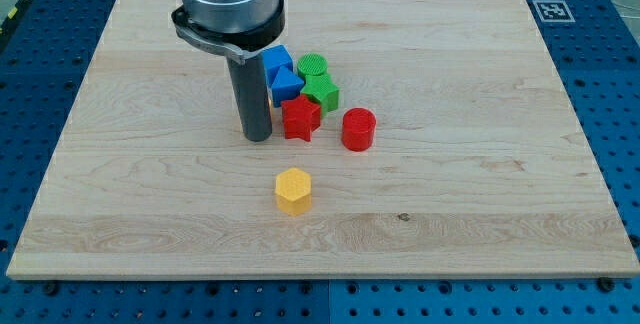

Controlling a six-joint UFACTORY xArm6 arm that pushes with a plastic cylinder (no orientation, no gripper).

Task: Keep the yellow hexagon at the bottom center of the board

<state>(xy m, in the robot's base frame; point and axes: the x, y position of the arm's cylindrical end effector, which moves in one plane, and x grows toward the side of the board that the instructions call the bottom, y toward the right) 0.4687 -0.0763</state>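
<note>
The yellow hexagon [293, 190] lies on the wooden board [480, 164], a little left of centre in the lower half. My tip [257, 137] stands on the board above and to the left of the hexagon, apart from it. The tip is just left of a red star-shaped block [300, 119], close to it or touching.
A cluster sits right of the rod: two blue blocks [281, 72], a green round block [312, 65], a green star-like block [324, 92], and a red cylinder [358, 129]. A black-and-white marker [551, 10] is at the board's top right corner.
</note>
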